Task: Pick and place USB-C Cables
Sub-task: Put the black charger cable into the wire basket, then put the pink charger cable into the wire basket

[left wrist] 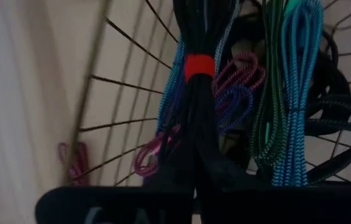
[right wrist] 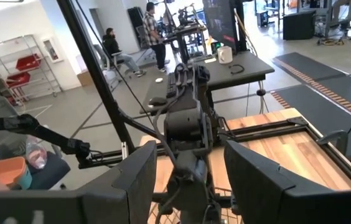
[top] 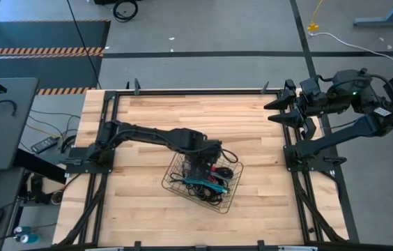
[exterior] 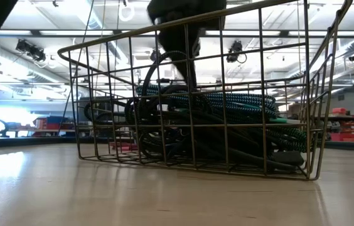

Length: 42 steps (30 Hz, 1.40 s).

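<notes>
A wire mesh basket (top: 175,183) stands at the middle of the wooden table (top: 148,111). In it lie several USB-C cables (exterior: 227,107): teal (left wrist: 297,93), green, blue, purple and magenta (left wrist: 244,68) coils. My left gripper (top: 200,164) points steeply down into the basket, shut on a black cable bundle (left wrist: 197,25) with a red tie (left wrist: 198,65). In the low view the left gripper (exterior: 186,37) shows above the basket's rim (exterior: 70,50). My right gripper (top: 278,111) waits open, high over the table's far right part, its fingers (right wrist: 138,180) empty. My left gripper pinches the black bundle between its two fingers, at the end (left wrist: 194,155) on the near side of the red tie. The fingers come from above and lie along the bundle. The bundle hangs below them into the basket among the other cables; whether its lower end rests there, I cannot tell.
Black frame rails (top: 106,125) run along the table's left and right sides. Bare wood lies around the basket, but for a magenta cable just outside it. A desk (top: 1,118) stands off the table's left edge. People (right wrist: 154,31) sit and stand at desks in the room beyond.
</notes>
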Available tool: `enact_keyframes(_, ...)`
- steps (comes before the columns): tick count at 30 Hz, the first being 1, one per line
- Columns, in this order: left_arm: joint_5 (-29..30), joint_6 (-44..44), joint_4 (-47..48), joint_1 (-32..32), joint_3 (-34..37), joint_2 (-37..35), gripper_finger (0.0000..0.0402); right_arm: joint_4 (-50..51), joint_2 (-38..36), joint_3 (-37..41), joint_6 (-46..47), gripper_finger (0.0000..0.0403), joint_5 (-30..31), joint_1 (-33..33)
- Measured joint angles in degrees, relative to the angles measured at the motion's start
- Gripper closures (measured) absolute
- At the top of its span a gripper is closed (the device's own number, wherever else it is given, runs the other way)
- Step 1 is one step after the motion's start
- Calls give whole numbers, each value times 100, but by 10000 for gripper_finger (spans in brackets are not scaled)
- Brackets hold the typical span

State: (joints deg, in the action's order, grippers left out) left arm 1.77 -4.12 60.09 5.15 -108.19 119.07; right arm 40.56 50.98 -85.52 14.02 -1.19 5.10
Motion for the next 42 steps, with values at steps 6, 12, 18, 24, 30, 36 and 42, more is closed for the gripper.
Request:
enact_keyframes(6,-160,11,-342,0,704,-3,401,0,0,0,0,208,0,0)
enact_keyframes(12,-210,17,-597,-7,1031,-3,401,-2,0,0,85,208,0,0)
enact_keyframes(18,-47,-2,-689,-11,900,-16,399,-4,0,0,105,208,0,0)
enact_keyframes(24,-38,-59,-598,-11,496,-33,358,-7,0,0,107,208,0,0)
enact_keyframes(30,-34,-151,-91,-17,-104,-36,320,-7,0,0,107,208,0,1)
enact_keyframes(36,683,147,933,-106,-1412,-36,301,-7,0,0,102,208,-37,0)
enact_keyframes(42,2032,950,2548,-395,-2690,-104,299,-6,0,0,91,208,-39,1)
